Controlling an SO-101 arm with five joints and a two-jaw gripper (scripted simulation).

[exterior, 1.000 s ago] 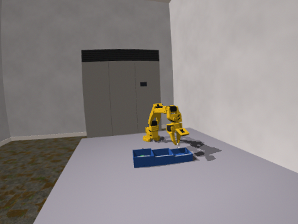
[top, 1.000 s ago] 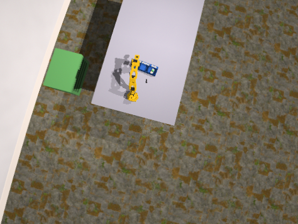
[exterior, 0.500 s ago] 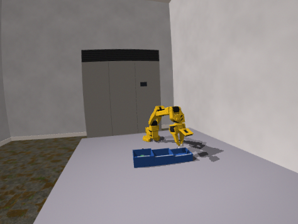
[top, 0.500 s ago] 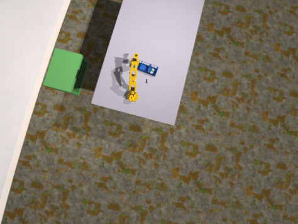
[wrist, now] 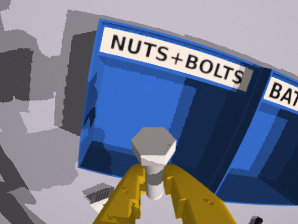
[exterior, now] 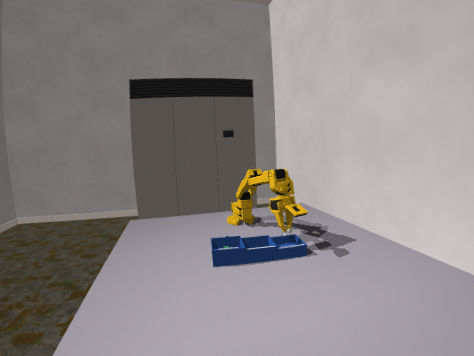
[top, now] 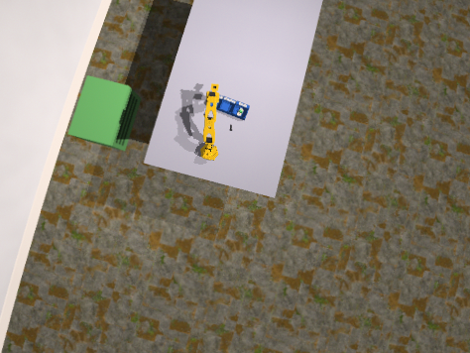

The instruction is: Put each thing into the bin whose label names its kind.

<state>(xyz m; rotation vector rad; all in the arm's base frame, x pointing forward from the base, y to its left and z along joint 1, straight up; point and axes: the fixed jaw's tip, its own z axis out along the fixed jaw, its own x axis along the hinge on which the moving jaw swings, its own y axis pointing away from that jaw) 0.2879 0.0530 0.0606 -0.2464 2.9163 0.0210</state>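
Bolt: gripped by end effector, over NUTS+BOLTS bin; not released.
Far bin: green-white contents.
Left: pale piece, dark piece, both unbinned.

We see a green box-like block with dark slats along one side, standing on the mottled grey, brown and green floor near a pale wall. Across the room, we find closed grey-brown panels beneath a black slatted strip, one carrying a small dark rectangle.
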